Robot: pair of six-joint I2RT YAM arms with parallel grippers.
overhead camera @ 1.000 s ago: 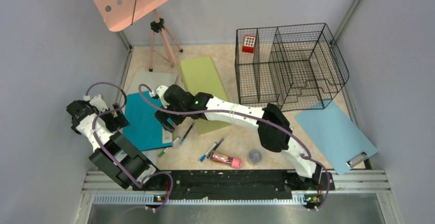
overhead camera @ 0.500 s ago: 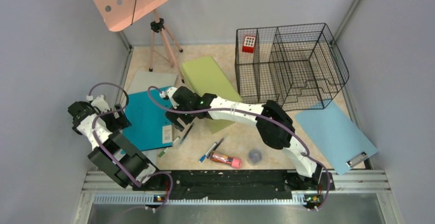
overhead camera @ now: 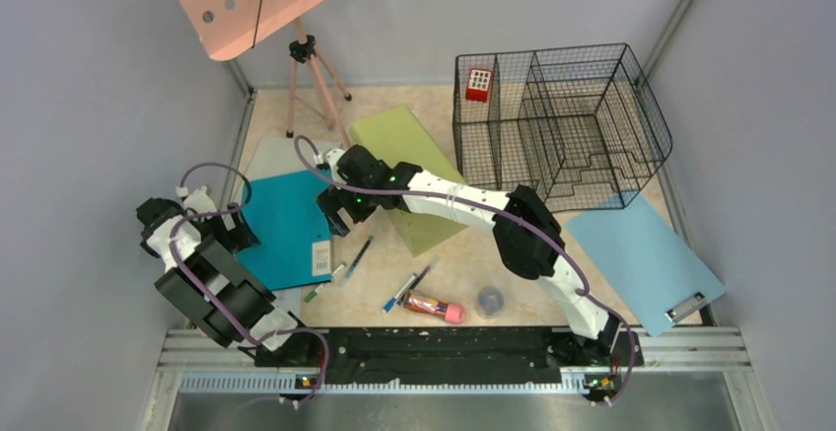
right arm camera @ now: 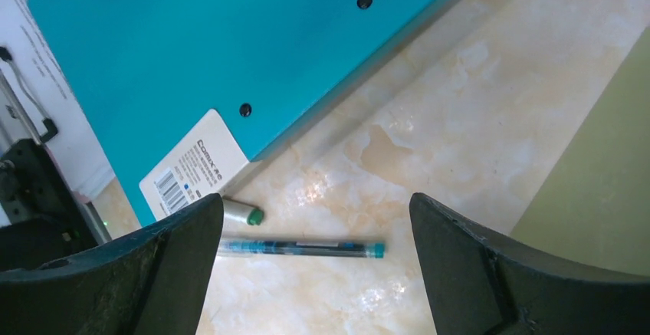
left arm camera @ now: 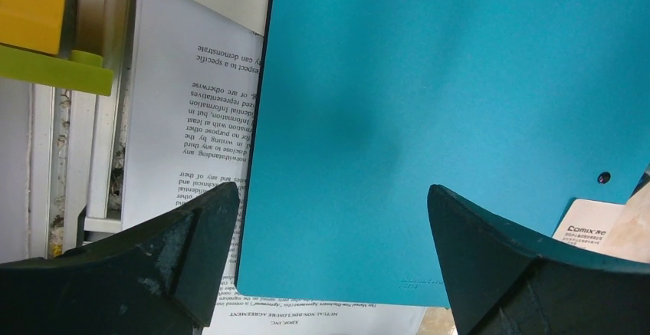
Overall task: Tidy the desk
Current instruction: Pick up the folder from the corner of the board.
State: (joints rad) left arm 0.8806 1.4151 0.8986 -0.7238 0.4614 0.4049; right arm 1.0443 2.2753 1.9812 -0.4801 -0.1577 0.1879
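The desk (overhead camera: 463, 263) is a beige marbled top. A teal folder (overhead camera: 286, 229) lies at its left on printed paper (left arm camera: 184, 120). My left gripper (left arm camera: 333, 197) hangs open over the folder's (left arm camera: 429, 105) near edge, holding nothing. My right gripper (right arm camera: 316, 212) is open above bare desk by the folder's (right arm camera: 230, 36) labelled corner. Below it lie a teal pen (right arm camera: 299, 249) and a green-capped marker (right arm camera: 241, 214). From above, the right gripper (overhead camera: 335, 219) sits between the folder and an olive-green box (overhead camera: 409, 175).
A blue pen (overhead camera: 409, 286), a red and pink tube (overhead camera: 434, 306) and a small round lid (overhead camera: 489, 301) lie near the front. A black wire basket (overhead camera: 562, 125) holds a red item (overhead camera: 478, 83). A light blue clipboard (overhead camera: 641, 258) lies at the right. A pink stand's tripod (overhead camera: 311, 86) is at the back left.
My right arm has drawn back and rightward, away from the folder's corner, and its jaws have widened. The olive-green box looks turned a little. My left arm has shifted slightly toward the folder.
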